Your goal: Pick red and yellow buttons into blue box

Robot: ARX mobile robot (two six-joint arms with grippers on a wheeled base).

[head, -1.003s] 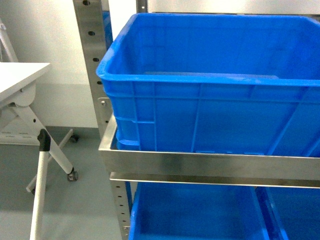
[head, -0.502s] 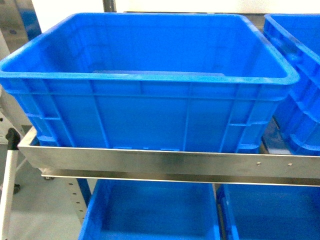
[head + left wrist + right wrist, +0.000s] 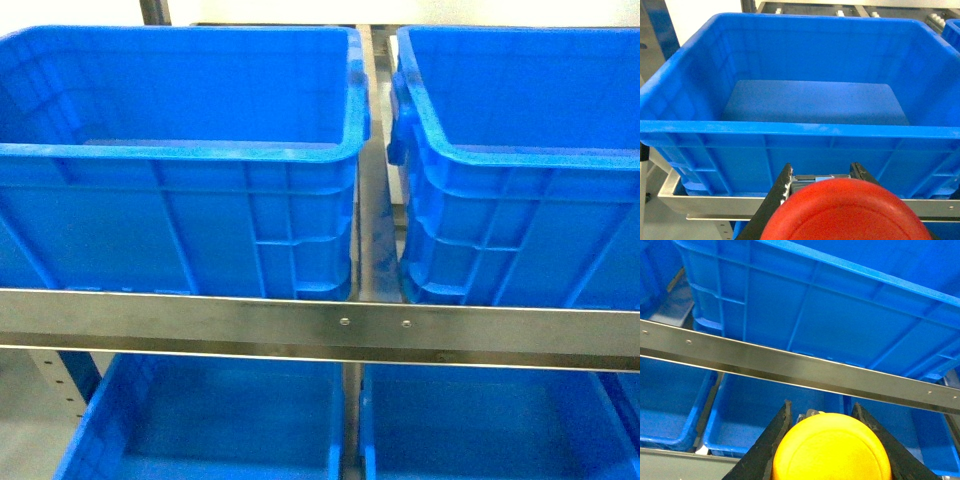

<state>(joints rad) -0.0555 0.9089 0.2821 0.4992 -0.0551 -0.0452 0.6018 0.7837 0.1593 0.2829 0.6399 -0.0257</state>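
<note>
- Left gripper pinches the red button just outside the near rim of the blue box on the shelf rail.
- Right gripper pinches the yellow button, lower, beneath the rail.
- Both are picked; neither is dropped in yet.

a shiny metal shelf with a silver front rail stands by a white wall, with grey floor low down.
</note>
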